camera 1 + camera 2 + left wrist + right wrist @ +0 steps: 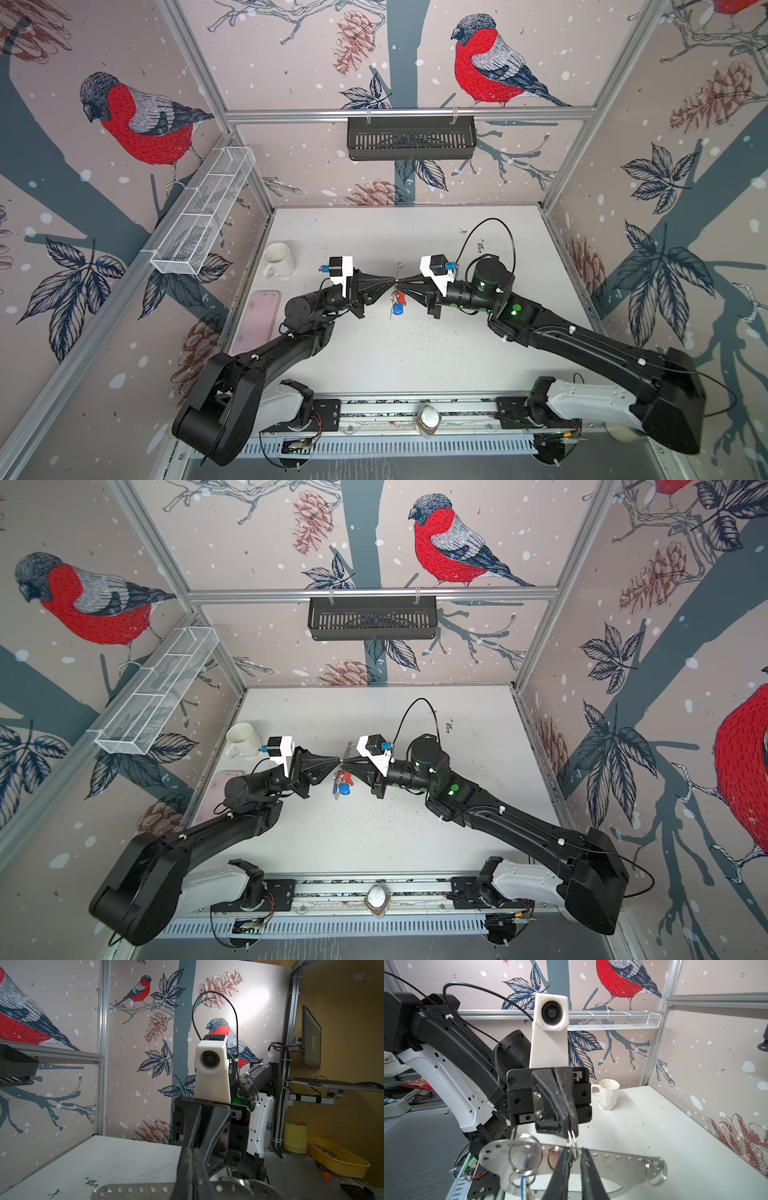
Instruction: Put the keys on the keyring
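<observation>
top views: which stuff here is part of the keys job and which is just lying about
Job:
keys with red and blue tags
steel keyring plate

Lying about:
white mug
pink phone case
white mesh basket
black slotted basket

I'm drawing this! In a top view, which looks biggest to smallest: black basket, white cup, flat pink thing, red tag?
1. black basket
2. flat pink thing
3. white cup
4. red tag
The basket hangs higher, nearer the camera, so its lead is unsure.
</observation>
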{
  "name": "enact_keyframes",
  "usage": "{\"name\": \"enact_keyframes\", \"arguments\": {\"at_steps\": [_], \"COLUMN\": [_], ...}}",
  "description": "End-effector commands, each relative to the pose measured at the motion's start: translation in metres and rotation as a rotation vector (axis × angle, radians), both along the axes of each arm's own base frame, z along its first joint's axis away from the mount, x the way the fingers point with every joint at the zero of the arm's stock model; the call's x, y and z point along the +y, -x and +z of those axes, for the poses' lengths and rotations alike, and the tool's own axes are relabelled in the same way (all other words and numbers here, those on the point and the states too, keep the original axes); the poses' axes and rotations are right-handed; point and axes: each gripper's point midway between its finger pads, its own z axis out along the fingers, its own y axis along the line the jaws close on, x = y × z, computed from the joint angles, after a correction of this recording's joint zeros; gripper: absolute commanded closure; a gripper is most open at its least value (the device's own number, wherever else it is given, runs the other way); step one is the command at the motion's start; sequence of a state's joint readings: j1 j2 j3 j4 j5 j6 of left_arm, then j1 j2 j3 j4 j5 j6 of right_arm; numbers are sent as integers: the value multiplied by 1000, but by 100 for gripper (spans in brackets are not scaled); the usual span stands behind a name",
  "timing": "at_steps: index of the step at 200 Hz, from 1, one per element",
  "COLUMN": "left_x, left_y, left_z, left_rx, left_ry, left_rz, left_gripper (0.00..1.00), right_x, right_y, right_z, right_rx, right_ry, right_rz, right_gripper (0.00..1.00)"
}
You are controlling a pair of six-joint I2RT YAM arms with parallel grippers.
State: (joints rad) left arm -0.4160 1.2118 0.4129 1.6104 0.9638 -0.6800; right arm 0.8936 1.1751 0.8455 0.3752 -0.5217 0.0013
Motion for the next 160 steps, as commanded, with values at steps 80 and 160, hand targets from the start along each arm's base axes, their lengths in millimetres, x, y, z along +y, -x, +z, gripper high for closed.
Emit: {"name": "enact_keyframes", "arguments": {"at_steps": [80, 160], "left_x": [11, 14], "left_y": [24, 6], "left_z": [25, 33], "left_rx": [-186, -159], "left_ry": [78, -52], "left_rz": [5, 182], "left_gripper": [96, 67], "right_x": [2, -6], "right_y": [-5, -17], "right_z": [6, -18], "right_rx": [-28, -57], "right_ry": [9, 234], "right_rz": [-19, -86], "right_gripper": [100, 100]}}
